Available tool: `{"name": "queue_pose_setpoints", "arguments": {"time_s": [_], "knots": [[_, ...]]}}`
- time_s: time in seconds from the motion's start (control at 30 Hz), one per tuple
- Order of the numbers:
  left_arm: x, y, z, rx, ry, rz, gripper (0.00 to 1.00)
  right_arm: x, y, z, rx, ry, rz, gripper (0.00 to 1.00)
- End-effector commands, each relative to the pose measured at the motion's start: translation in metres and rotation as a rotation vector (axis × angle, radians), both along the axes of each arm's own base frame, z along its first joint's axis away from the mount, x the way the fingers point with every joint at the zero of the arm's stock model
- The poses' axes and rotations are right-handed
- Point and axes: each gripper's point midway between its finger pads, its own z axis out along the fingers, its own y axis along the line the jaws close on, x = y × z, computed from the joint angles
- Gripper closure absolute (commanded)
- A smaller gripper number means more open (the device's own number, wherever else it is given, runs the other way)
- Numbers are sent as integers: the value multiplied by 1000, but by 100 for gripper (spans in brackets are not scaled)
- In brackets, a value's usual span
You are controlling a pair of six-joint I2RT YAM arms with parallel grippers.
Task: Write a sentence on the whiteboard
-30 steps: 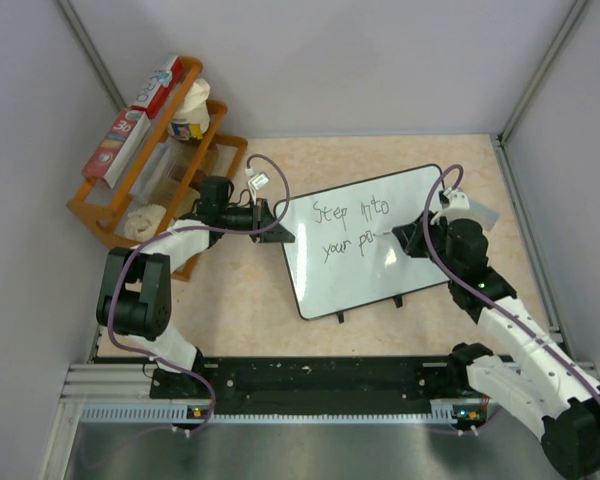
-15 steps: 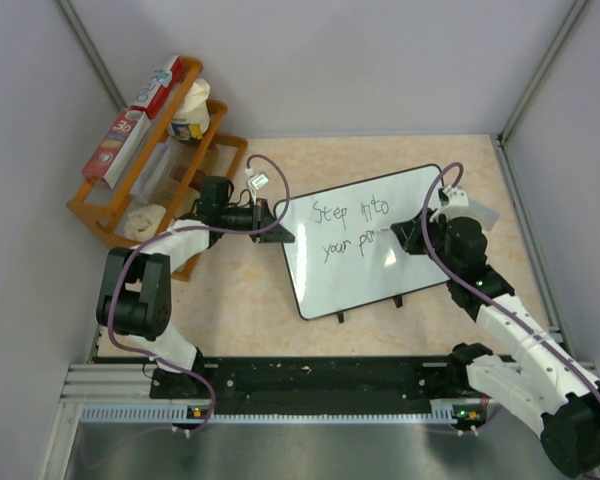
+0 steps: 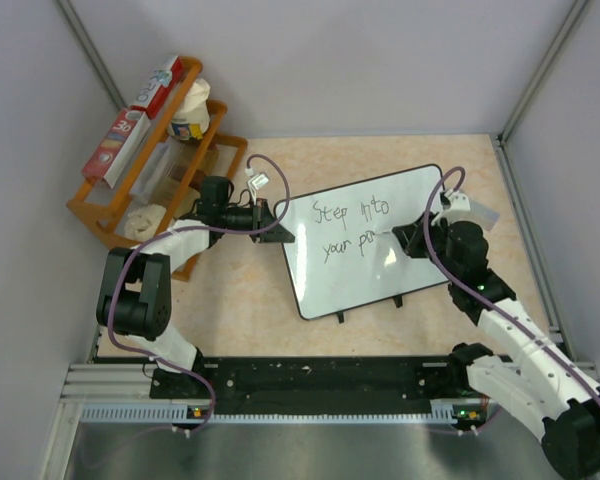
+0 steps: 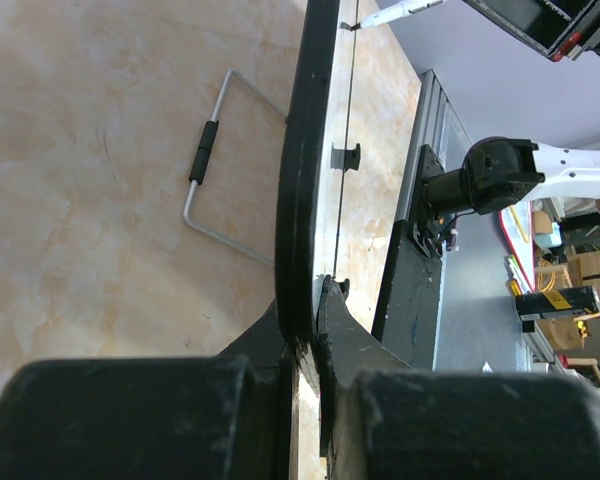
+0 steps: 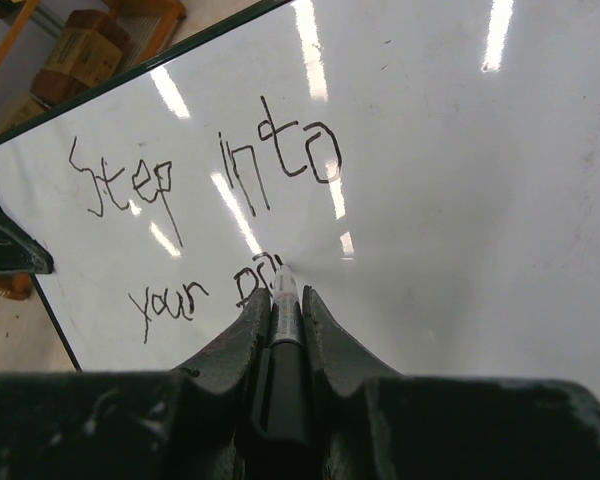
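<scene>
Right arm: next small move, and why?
Probably slide the marker tip onward along the line, starting the next letter: the sentence stops at "your po", the right gripper holds the marker on the whiteboard, and the left gripper clamps its edge.

On your bench [image 3: 240, 300] the whiteboard [image 3: 365, 240] sits in the middle, with the rack [image 3: 130, 190] at the far left corner behind it. Your left hand [image 3: 278, 226] clamps the board's left edge. Your right hand [image 3: 405, 240] is over its right half, pinching the marker [image 5: 283, 300], whose tip touches the end of the sentence [image 3: 350, 225], line 2.
</scene>
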Motion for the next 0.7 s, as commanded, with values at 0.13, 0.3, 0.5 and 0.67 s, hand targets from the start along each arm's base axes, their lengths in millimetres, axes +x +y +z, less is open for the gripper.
{"name": "queue_pose_setpoints", "arguments": {"time_s": [0.13, 0.3, 0.5, 0.67], "knots": [[6, 0, -50, 165, -144, 0, 100, -7, -13, -23, -51, 51, -35, 100], [6, 0, -51, 166, -144, -1, 100, -10, -14, -27, -58, 57, -34, 100], [6, 0, -50, 165, -144, 0, 100, -9, -15, -24, -62, 51, -37, 100], [6, 0, -50, 165, -144, 0, 100, -5, -15, -15, -60, 33, -42, 100]]}}
